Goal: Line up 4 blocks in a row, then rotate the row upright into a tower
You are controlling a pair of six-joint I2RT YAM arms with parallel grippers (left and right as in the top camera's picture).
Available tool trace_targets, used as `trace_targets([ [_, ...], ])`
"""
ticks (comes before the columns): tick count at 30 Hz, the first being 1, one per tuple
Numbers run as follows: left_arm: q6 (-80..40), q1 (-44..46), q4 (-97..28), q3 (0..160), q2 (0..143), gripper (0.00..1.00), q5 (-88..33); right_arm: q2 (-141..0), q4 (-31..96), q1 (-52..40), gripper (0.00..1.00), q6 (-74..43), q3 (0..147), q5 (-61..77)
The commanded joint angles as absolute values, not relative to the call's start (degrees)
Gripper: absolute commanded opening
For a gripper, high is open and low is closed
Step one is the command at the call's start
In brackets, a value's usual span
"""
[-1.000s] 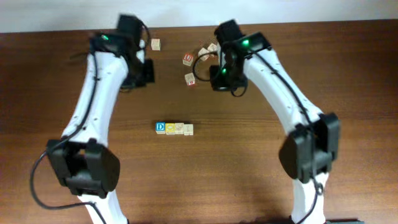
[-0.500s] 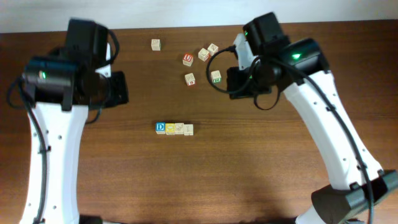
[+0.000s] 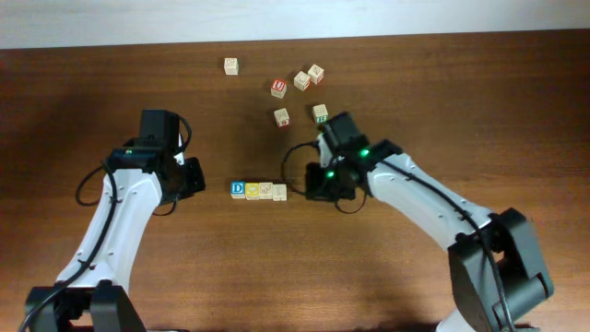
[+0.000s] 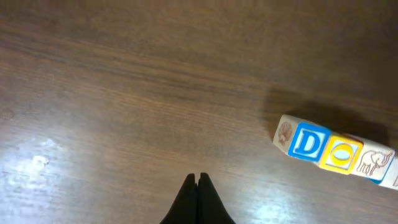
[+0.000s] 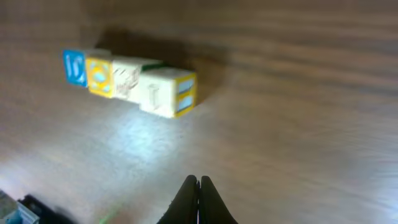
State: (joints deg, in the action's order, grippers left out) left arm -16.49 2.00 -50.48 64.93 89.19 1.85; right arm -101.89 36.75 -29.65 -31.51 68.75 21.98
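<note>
Row: the row of four blocks [image 3: 259,191] lies mid-desk, the cubes touching side to side in one line, between the two claws.
Order: from the robot's left come the blue block [image 4: 306,142], the yellow block [image 4: 341,154], the third block [image 4: 373,163] in pale wood, and the end block [image 5: 163,92], also pale on top with a yellow side face.
Left claw: the left claw [image 4: 199,182] is pinched to a point and holds nothing. It hangs over the bare desk [image 3: 387,277], near the blue end of the row but apart from it.
Right claw: the right claw [image 5: 199,183] is also closed tight and empty, near the pale end and not touching it.
Done: nothing that can be confirmed. The cubes sit squarely in line, and no face shows which way it was meant to turn.
Left to do: probably all of the turning. With a closed claw at each end, the likely start is a nudge on the row or on single cubes.
Writing: a white "D" on blue; a ring like an "O" on the yellow face; a line drawing of an elephant on the third block; a faint mark on the end block, too blurred to read. No brand shows.
Others: six loose cubes [image 3: 301,80] lie scattered at the far side, well apart from the row, among them a red-faced cube [image 3: 278,88] and a green-faced cube [image 3: 320,112]. Their letters are too small to read.
</note>
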Motion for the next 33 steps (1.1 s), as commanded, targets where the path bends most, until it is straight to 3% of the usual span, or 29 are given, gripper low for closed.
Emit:
trace_targets([
  [1, -15.79, 1.8, -48.53, 64.31, 88.44, 0.0, 1.1, -105.78, 34.89, -33.65, 0.04, -36.25, 68.34, 20.56],
  [33, -15.84, 1.8, -46.72, 64.31, 88.44, 0.0, 1.06, -112.99, 23.09, -36.75, 0.04, -41.43, 68.36, 21.87],
])
